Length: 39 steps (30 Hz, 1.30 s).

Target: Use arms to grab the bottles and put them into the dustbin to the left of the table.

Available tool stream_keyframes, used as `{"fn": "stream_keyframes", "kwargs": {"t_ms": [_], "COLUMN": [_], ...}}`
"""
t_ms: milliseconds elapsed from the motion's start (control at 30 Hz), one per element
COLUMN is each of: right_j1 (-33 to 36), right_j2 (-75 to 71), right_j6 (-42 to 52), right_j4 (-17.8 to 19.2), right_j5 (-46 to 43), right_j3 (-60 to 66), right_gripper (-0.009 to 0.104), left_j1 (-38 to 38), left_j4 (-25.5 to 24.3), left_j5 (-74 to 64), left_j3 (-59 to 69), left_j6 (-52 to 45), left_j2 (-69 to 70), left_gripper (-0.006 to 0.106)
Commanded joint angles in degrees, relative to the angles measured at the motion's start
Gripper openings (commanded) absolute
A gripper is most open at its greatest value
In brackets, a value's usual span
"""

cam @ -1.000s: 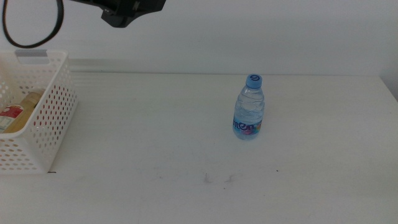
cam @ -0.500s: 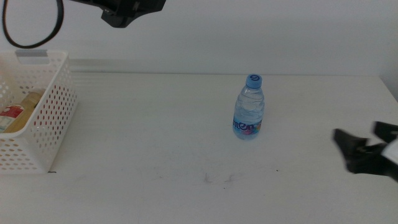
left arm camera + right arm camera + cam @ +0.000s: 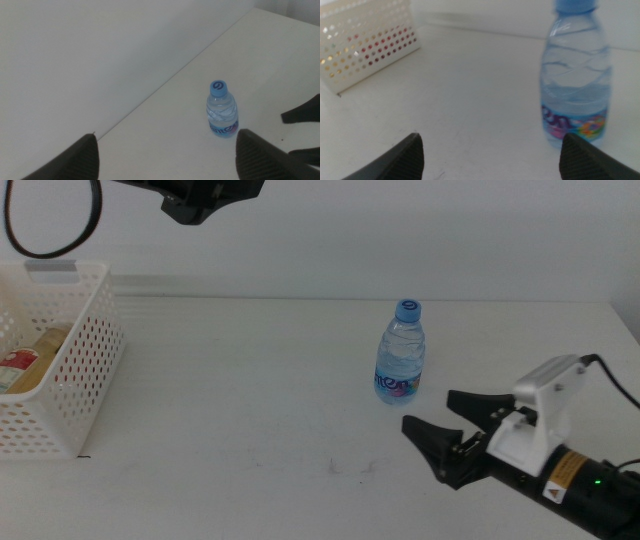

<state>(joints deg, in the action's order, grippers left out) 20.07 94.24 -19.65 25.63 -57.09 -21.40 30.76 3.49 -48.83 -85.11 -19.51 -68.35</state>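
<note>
A small clear water bottle (image 3: 401, 353) with a blue cap stands upright on the white table (image 3: 250, 400), right of centre. My right gripper (image 3: 428, 410) is open, low over the table, just in front and to the right of the bottle, apart from it. In the right wrist view the bottle (image 3: 577, 75) stands ahead of the open jaws, off to one side. My left gripper (image 3: 167, 135) is open and empty, high above the table; its arm (image 3: 205, 198) shows at the top. The white dustbin (image 3: 75, 370) at the left holds the yellow juice bottle (image 3: 38, 355). The red can is partly hidden.
The table's far edge meets a white wall. The dustbin (image 3: 365, 42) shows far off in the right wrist view, with red showing through its holes. The left wrist view shows the bottle (image 3: 222, 110) and the right gripper's dark jaws (image 3: 302, 112) beside it.
My right gripper has come in from the right edge and moved left towards the water bottle. The bottle, the dustbin and the left arm have not moved.
</note>
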Motion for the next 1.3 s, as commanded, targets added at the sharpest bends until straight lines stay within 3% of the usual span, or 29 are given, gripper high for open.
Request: {"fn": "stream_keyframes", "kwargs": {"t_ms": [0,133,333,733,800,833,933,1067,1267], "right_j1": [1.3,1.7,1.7,2.6,2.7,2.8,4.1,8.0,14.4], "right_j2": [2.8,6.6,14.0,26.7,27.8,28.0,27.8,26.3,29.7], "right_j6": [2.5,4.0,19.4,19.7,19.7,19.7,19.7,19.7,19.7], "right_j4": [-2.2,-7.5,-17.2,-17.3,-17.9,-18.0,-18.0,-18.7,-18.7], "right_j5": [-2.8,-2.7,-2.5,-2.5,-1.3,0.3,4.5,5.8,18.1], "right_j3": [-1.1,-3.1,-9.1,-25.8,-27.5,-28.4,-29.7,-33.0,-48.0], "right_gripper": [0.085,0.085,0.085,0.084,0.076,0.065,0.004,-0.002,-0.002], "left_j1": [0.1,0.1,0.1,0.1,0.1,0.1,0.1,0.1,0.1], "left_j4": [0.0,0.0,-0.1,-0.1,-0.1,-0.1,-0.1,-0.1,-0.1], "left_j5": [0.7,0.7,0.7,0.7,0.7,0.7,0.7,0.7,0.7], "left_j3": [-0.2,-0.2,-0.2,-0.2,-0.2,-0.2,-0.2,-0.2,-0.2], "left_j6": [0.3,0.3,0.3,0.3,0.3,0.3,0.3,0.3,0.3], "left_j2": [0.4,0.4,0.4,0.4,0.4,0.4,0.4,0.4,0.4], "left_gripper": [0.094,0.094,0.094,0.094,0.094,0.094,0.094,0.094,0.094]}}
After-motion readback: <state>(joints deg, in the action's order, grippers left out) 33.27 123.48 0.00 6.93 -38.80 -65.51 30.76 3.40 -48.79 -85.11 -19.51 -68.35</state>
